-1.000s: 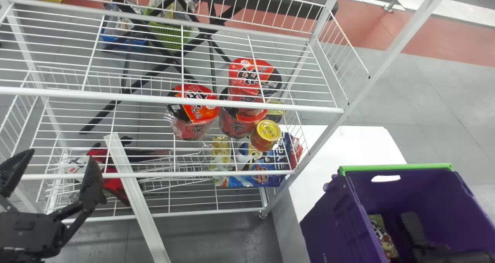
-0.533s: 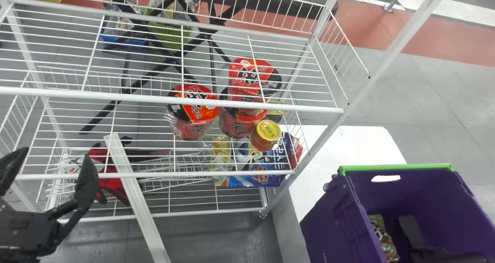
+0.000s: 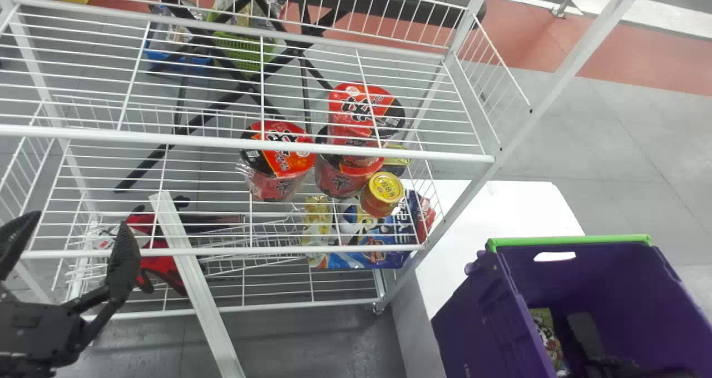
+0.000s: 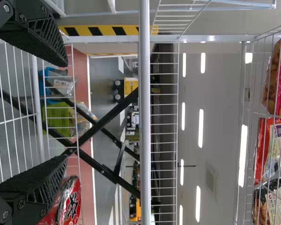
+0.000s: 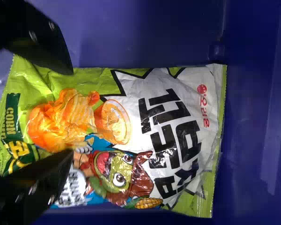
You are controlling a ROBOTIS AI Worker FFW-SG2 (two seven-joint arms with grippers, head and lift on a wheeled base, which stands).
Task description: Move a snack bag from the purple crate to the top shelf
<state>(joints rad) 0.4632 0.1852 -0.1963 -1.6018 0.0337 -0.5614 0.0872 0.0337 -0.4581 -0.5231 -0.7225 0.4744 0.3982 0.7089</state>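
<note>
The green-and-white snack bag [image 3: 547, 333] lies inside the purple crate [image 3: 567, 278]; in the right wrist view the snack bag [image 5: 173, 136] lies flat, printed face toward the camera. My right gripper [image 3: 587, 336] is down in the crate beside the bag. In the right wrist view, the right gripper [image 5: 72, 112] is open, its fingers spread over one end of the bag and not closed on it. My left gripper [image 3: 75, 230] waits open and empty before the wire rack; its own wrist view shows the left gripper [image 4: 67, 111] with fingers wide apart.
The white wire rack [image 3: 311, 147] holds red noodle cups [image 3: 281, 155], a yellow-lidded can [image 3: 384, 192] and snack packs [image 3: 367, 244]. Packaged snacks [image 4: 271, 145] sit on a higher rack level. A white table [image 3: 489, 205] adjoins the crate.
The right gripper has shifted slightly left in the head view, closer to the bag. The left gripper has moved a little to the left.
</note>
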